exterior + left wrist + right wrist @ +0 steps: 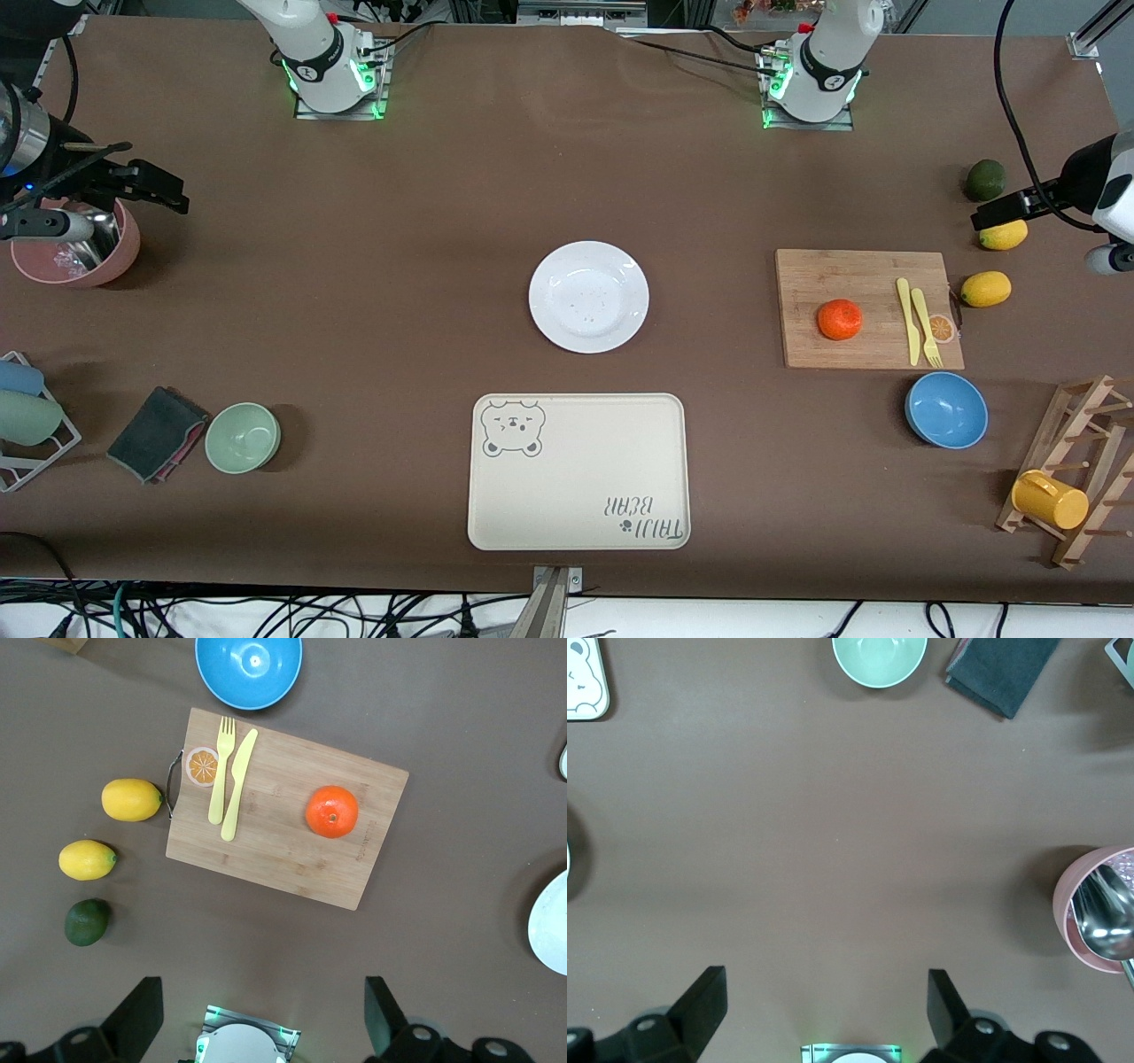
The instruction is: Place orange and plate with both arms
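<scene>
Hanging high over the counter at the right arm's end, the right hand has its fingers spread wide and holds nothing; it is above bare brown surface beside a pink bowl with a metal spoon in it. Nearer the front camera at that end lie a dark folded cloth and, just beside it, a green bowl.

In the middle of the counter sits the plate, white, upright and unheld, with no arm near it. Just nearer the front camera than the plate lies a beige bear-print tray, close to it but not touching.

Toward the left arm's end a wooden cutting board carries the orange, which rests on the board apart from the yellow knife and yellow fork lying side by side on the same board. A blue bowl stands just nearer the front camera than the board. Beside the board, at the arm's end, are two lemons and a dark green fruit.

The left hand hangs above this end of the counter, over the surface beside the board, its fingers wide apart and empty. A wooden rack with a yellow cup stands at the counter's corner.
</scene>
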Robot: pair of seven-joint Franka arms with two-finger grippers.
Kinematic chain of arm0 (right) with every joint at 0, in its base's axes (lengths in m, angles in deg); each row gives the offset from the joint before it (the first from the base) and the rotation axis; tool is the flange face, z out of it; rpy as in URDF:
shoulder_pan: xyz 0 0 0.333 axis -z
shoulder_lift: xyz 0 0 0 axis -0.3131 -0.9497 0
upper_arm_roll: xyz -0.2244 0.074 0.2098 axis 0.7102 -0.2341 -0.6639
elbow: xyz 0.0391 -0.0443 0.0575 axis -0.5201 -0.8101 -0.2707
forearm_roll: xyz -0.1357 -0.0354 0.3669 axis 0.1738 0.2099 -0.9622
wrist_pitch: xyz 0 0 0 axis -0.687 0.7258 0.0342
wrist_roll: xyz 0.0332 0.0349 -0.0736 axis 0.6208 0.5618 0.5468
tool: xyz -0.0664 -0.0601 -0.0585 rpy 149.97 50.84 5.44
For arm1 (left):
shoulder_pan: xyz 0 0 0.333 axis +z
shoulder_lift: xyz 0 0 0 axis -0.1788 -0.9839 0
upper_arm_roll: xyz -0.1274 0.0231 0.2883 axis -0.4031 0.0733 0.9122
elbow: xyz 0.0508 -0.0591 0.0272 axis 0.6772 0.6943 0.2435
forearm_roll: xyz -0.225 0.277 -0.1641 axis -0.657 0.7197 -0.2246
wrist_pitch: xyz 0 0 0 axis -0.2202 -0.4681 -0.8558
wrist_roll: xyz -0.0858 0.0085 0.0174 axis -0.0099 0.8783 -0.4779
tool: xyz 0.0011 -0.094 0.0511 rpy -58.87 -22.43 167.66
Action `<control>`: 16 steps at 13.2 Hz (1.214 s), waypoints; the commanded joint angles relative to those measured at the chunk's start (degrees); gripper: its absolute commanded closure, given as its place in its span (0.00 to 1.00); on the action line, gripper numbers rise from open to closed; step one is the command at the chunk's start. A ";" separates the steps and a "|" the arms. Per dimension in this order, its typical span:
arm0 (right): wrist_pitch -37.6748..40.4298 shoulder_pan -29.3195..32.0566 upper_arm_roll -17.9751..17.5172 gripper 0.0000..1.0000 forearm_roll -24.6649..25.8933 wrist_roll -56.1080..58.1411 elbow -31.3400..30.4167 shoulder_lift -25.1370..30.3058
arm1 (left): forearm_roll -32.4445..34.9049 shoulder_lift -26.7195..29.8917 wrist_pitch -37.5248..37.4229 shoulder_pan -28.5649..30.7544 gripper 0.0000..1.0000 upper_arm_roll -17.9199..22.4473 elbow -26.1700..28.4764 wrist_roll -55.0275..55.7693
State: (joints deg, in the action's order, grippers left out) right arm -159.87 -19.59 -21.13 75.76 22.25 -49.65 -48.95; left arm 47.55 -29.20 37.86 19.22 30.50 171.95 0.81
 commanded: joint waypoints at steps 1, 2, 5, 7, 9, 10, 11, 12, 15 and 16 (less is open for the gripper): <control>0.86 -0.06 0.09 0.00 -0.87 -0.72 1.18 -0.51 | -0.69 0.35 -0.35 -0.05 0.00 0.60 -0.18 -1.04; 0.95 0.02 0.09 0.00 -0.70 -0.63 1.35 -0.51 | -0.51 0.35 -0.43 -0.04 0.00 0.60 -0.18 -1.04; 1.04 0.11 0.26 0.00 -0.88 -0.63 1.35 -0.51 | -0.51 0.35 -0.35 0.40 0.00 0.87 -0.35 -1.04; 0.95 0.11 0.26 0.00 -0.88 -0.63 1.35 -0.68 | -0.51 -0.17 -0.35 0.31 0.00 0.87 -0.97 -1.04; 1.13 0.11 0.26 0.00 -1.05 -0.63 1.35 -0.77 | -0.51 -0.35 -0.35 0.31 0.00 0.87 -0.97 -1.04; 1.21 0.11 0.26 0.00 -1.05 -0.63 1.35 -0.77 | -0.51 -0.35 -0.35 0.14 0.00 0.69 -0.97 -0.96; 1.21 0.11 0.26 0.00 -1.05 -0.63 1.35 -0.86 | -0.51 -0.35 -0.35 -0.04 0.00 0.60 -0.97 -0.96; 1.21 0.11 0.17 0.00 -0.96 -0.63 1.35 -0.86 | -0.51 -0.35 -0.35 -0.04 0.00 0.60 -0.88 -0.96; 1.21 0.11 0.26 0.00 -0.88 -0.63 1.35 -0.86 | -0.51 -0.35 -0.35 0.13 0.00 0.52 -0.79 -1.13; 1.21 0.11 0.17 0.00 -0.88 -0.63 1.35 -0.86 | -0.51 -0.35 -0.35 0.13 0.00 0.52 -0.53 -1.13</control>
State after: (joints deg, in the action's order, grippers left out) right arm -159.74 -19.53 -20.99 75.76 22.19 -49.65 -49.37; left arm 47.55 -29.29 37.86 19.25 31.04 171.86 0.81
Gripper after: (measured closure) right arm 0.000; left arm 0.000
